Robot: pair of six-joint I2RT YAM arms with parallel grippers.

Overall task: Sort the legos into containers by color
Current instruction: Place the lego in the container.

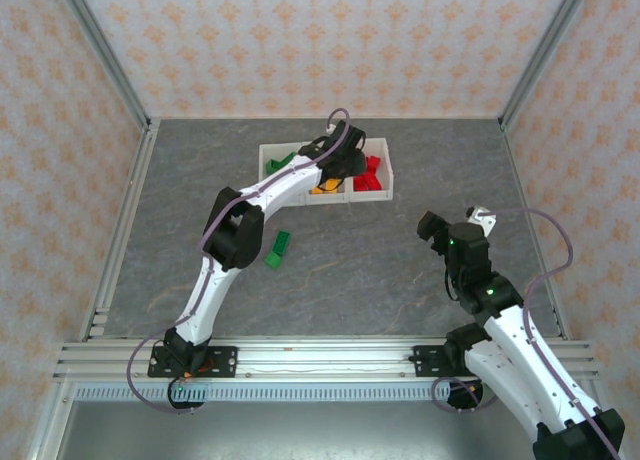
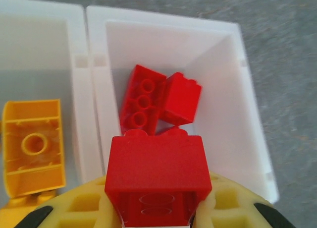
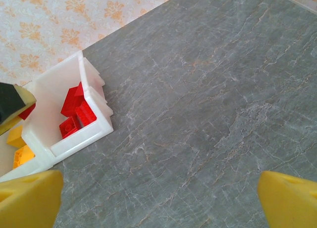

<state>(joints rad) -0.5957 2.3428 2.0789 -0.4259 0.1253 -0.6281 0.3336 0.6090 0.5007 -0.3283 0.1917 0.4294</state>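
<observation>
My left gripper (image 2: 157, 214) is shut on a red lego (image 2: 157, 171) and holds it over the right-hand one of the containers (image 2: 247, 114). Three more red legos (image 2: 158, 99) lie in that bin. An orange-yellow lego (image 2: 33, 143) lies in the middle bin. From above, the left gripper (image 1: 345, 160) hovers over the row of containers (image 1: 391, 185), with green legos (image 1: 283, 163) in the left bin. One green lego (image 1: 279, 248) lies on the table. My right gripper (image 3: 158, 203) is open over bare table, nothing between its yellow fingers (image 3: 29, 198).
The grey table (image 1: 400, 280) is walled by metal rails and patterned panels. The right gripper (image 1: 455, 222) sits to the right of and nearer than the containers. In the right wrist view the red bin (image 3: 74, 141) lies at far left.
</observation>
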